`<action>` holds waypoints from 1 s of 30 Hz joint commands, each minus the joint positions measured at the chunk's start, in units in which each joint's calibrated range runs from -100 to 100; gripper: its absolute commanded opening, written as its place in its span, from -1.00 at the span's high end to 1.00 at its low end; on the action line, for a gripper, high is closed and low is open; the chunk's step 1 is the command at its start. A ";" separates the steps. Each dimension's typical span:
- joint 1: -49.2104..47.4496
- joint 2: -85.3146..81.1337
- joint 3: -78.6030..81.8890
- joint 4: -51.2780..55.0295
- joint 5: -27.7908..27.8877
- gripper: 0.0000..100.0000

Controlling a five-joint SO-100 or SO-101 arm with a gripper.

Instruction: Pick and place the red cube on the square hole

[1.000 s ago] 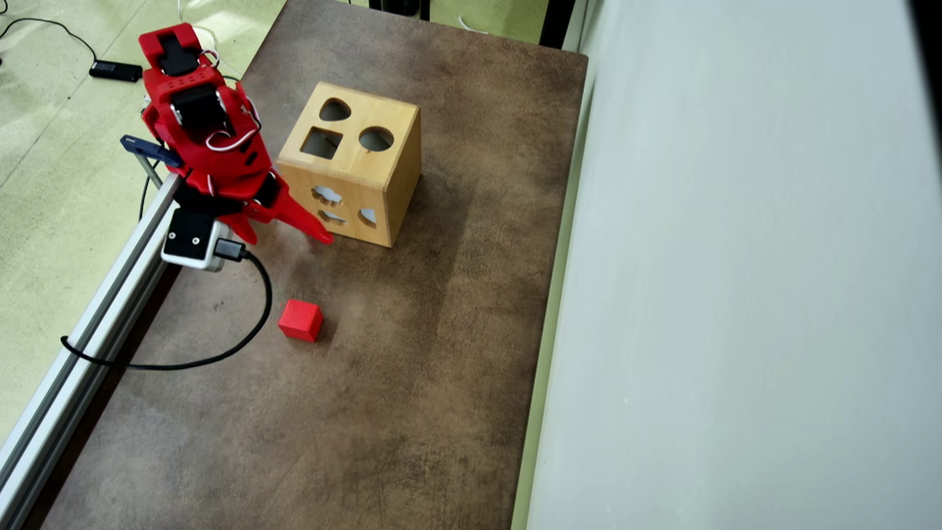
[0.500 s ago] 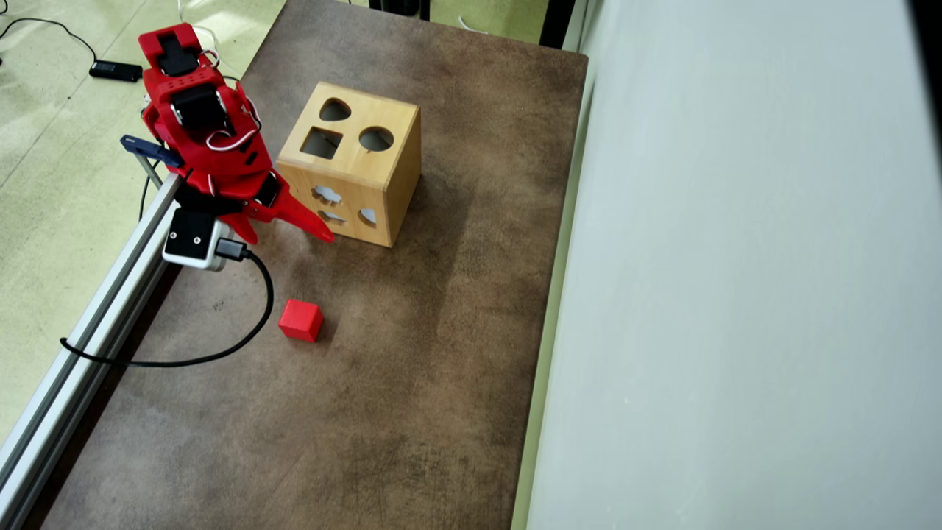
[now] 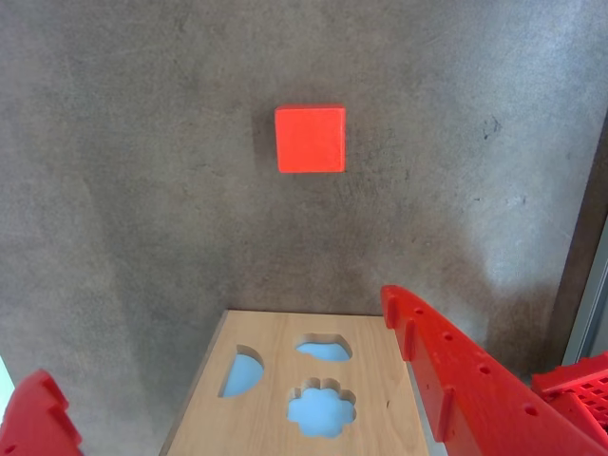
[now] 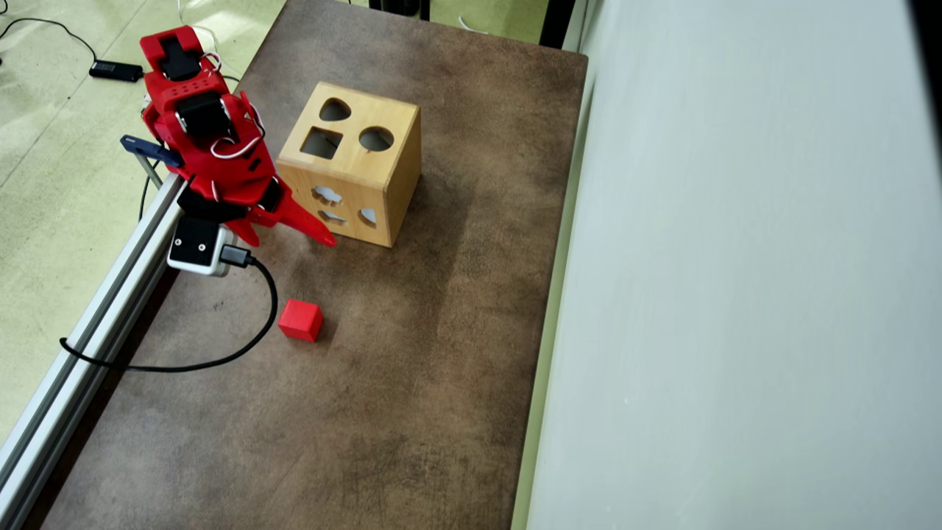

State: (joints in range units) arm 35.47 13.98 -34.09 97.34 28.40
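Overhead, left to right: gripper (image 4: 291,234) hangs with jaws spread wide, nothing between them, beside the wooden box (image 4: 383,188); the red cube (image 4: 300,320) sits on the table (image 4: 441,331) below it, well apart.

A brown mottled bench between a pale green floor and a plain light wall.

In the overhead view the bench (image 4: 412,383) has a worn, leathery brown surface with darker and lighter patches, running from the near edge to the far end of the scene. Along its left side lies a silver aluminium rail (image 4: 96,324), angled with the bench edge. Beyond the rail, the floor (image 4: 51,221) is pale yellow-green with faint marbling; a small black adapter (image 4: 115,71) and thin cables rest on it at far left. On the right stands a flat, pale grey-white wall (image 4: 736,294), evenly lit. Light is soft and diffuse, with only mild shadows on the bench.
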 commanded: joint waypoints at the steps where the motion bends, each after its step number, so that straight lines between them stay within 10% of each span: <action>1: -0.25 -0.86 -2.14 0.41 0.10 0.03; 30: 0.27 16.12 -2.14 0.41 0.44 0.03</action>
State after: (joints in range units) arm 35.47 29.75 -34.09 97.34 28.40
